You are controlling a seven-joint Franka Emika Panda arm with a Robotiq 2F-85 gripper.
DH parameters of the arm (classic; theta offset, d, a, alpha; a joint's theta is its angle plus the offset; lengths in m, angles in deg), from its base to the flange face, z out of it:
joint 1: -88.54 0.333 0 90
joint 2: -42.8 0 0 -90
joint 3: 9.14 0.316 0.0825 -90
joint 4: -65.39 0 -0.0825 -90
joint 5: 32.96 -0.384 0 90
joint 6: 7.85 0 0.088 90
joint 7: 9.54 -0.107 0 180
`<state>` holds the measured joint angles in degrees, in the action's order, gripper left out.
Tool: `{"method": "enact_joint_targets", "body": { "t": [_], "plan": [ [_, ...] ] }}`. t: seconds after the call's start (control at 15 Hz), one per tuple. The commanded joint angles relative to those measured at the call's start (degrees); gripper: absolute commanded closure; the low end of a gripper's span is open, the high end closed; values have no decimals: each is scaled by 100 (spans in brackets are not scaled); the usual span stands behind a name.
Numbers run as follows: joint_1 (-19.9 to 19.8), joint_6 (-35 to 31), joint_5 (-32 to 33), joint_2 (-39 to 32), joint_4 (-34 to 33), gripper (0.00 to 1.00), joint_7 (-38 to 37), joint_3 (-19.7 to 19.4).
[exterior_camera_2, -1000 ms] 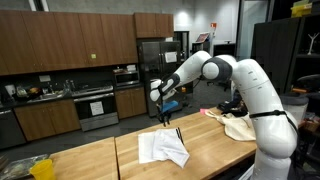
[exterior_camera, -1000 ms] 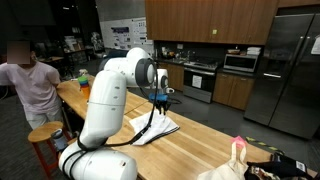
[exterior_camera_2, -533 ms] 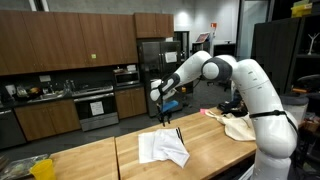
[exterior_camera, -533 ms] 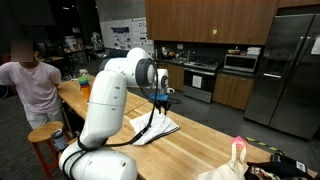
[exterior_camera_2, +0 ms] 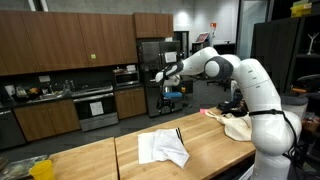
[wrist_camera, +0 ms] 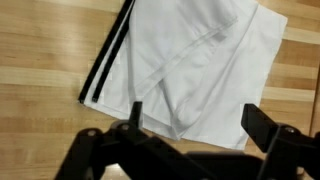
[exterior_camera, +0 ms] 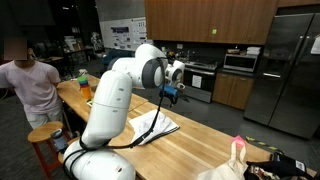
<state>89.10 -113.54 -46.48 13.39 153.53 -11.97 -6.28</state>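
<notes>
While high over cloth (wrist_camera: 205, 55), tool (wrist_camera: 192, 110) agape.

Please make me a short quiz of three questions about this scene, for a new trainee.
1. True or false: the gripper holds the cloth.
2. The stripes on the cloth are: A) black, B) red, C) green.
3. Fill in: the cloth lies on a wooden ____.

Key: 1 false, the jaws stand open above the cloth with nothing between them; 2 A; 3 counter.
</notes>
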Motion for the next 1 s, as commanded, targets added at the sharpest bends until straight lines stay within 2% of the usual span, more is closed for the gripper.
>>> {"method": "enact_joint_targets", "body": {
  "t": [0.0,0.27,0.47,0.6,0.93],
  "plan": [
    [-25,92,-22,-21,-90,0,0,-7],
    [0,127,-23,-107,-154,0,-3,15],
    [3,75,-289,-291,-99,0,-70,99],
    [119,100,-124,-508,-187,0,189,175],
    [226,647,-257,-1178,-619,0,1171,688]
  ]
}}
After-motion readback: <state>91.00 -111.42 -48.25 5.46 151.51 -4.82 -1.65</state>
